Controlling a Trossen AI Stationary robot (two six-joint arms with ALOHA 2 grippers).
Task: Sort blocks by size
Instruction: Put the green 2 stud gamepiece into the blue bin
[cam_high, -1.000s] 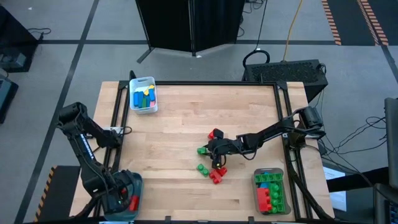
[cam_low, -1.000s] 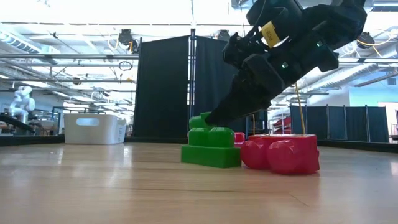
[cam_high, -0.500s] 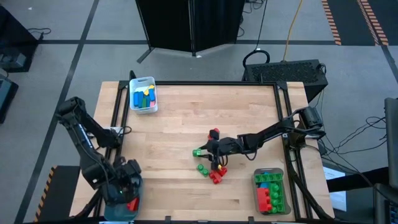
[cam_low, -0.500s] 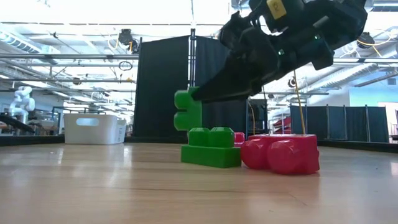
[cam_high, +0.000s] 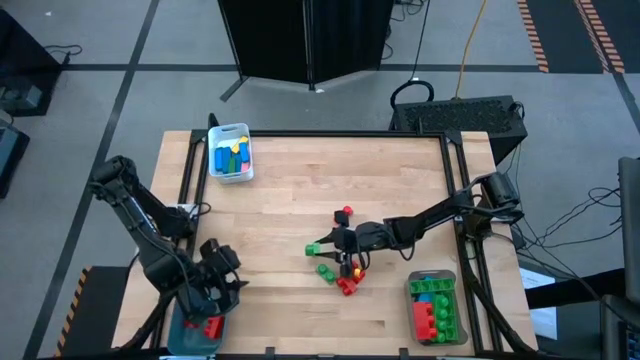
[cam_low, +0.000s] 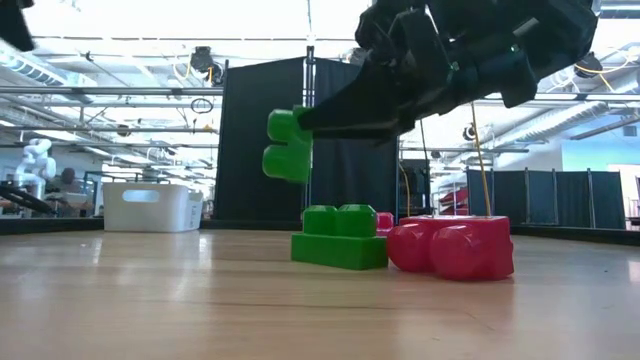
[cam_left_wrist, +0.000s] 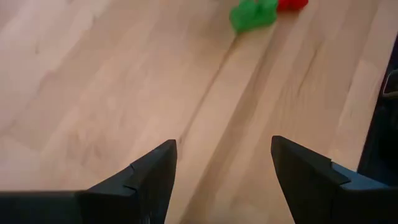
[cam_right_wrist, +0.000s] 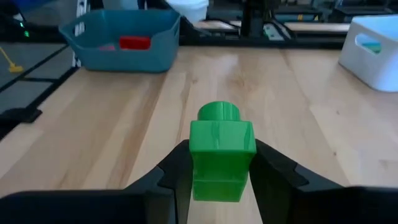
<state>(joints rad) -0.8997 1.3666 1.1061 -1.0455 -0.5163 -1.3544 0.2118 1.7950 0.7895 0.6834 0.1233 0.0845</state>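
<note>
The right arm has carried its catch higher and further from the pile than a second ago: the right hand (cam_high: 322, 246) now grips a green block (cam_low: 287, 146) clear above the wooden surface (cam_high: 300, 190), where earlier that block sat among the others. Meanwhile the left arm has swung off the teal bin (cam_high: 190, 335), and the left hand (cam_high: 226, 271) now hangs over the surface's near corner, fingers spread and empty.

Below and just to the near side of the right hand lie a second green block (cam_low: 339, 236) and red blocks (cam_low: 455, 246), touching. A white bin (cam_high: 230, 152) of blocks sits at the far corner, a clear bin (cam_high: 437, 307) of red and green blocks near the right arm's base. Black curtains (cam_low: 262, 140) stand beyond.
</note>
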